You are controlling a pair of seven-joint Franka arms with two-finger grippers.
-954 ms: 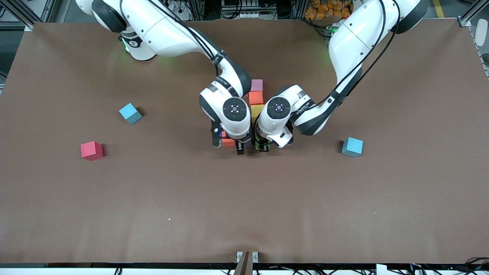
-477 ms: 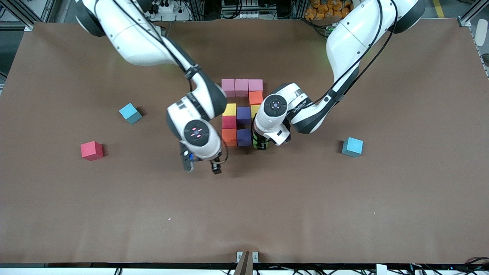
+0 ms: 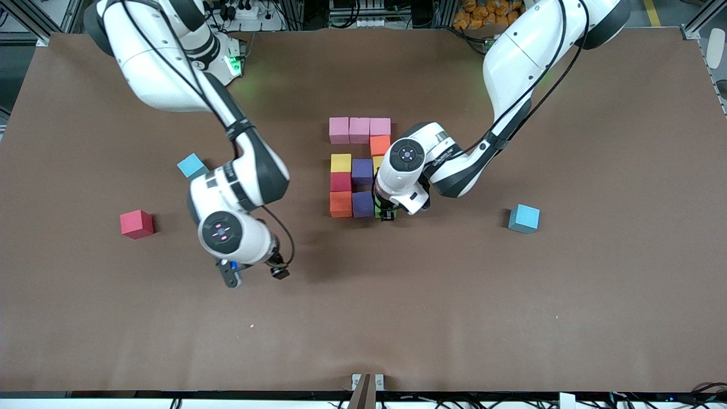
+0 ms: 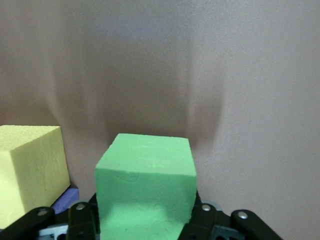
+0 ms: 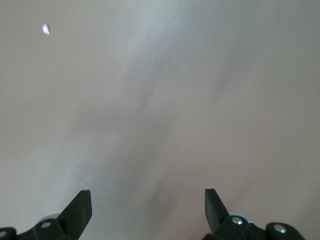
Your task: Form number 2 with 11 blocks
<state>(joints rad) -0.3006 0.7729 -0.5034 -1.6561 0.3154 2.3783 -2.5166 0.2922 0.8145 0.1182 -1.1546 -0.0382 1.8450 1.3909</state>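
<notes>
while the brown table [image 3: 511, 318] fills most of what we see, the work sits mid-table: the number 2 [image 3: 360, 168], built of small matte blocks. its pink top row [image 3: 359, 129] of 3 lies farthest from the front camera, an orange block [image 3: 380, 145] comes under it at the left arm's end, then a row with a yellow block [image 3: 341, 163] and a purple block [image 3: 362, 170], a red block [image 3: 340, 181] below, and nearest us an orange and purple pair [image 3: 351, 204].

the left gripper [image 3: 388, 215] is down at the open corner of that nearest row, closed on the green block [image 4: 145, 187]; in the left wrist view its fingers [image 4: 84, 224] press the cube's 2 side faces, with another yellow block [image 4: 30, 170] just beside it. we judge this the placing of the final piece, not yet let go.

the right gripper [image 3: 253, 276] hangs over bare table toward the right arm's end, jaws wide and empty; that arm is moving.

a spare red cube [image 3: 136, 223] and 2 light-blue cubes [image 3: 192, 165] [image 3: 523, 218] lie well apart from the digit.

the cubes look like light foam, a little soft and grippy, so we would hold them across flat opposite faces, gently, and lift straight off so neighbours stay put.
</notes>
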